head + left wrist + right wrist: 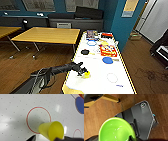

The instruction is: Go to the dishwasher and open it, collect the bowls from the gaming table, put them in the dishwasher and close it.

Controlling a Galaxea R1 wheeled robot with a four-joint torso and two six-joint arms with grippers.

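The gaming table [100, 75], with a glossy white top and yellow frame, runs away from me on the right. My left gripper [83, 72] reaches over its near left part and is shut on a yellow cup [86, 74]. In the left wrist view the yellow cup [52, 130] hangs tilted just above the white top, beside a red circle [38, 119]. In the right wrist view a bright green bowl [115, 130] is held over the wooden floor, with a dark finger [131, 138] on its rim. The dishwasher is out of view.
On the gaming table lie a blue disc [107, 60], a black object [85, 52], a red box [108, 50] and more clutter at the far end. A wooden table [47, 35] stands to the left. My dark base [142, 121] sits below the green bowl.
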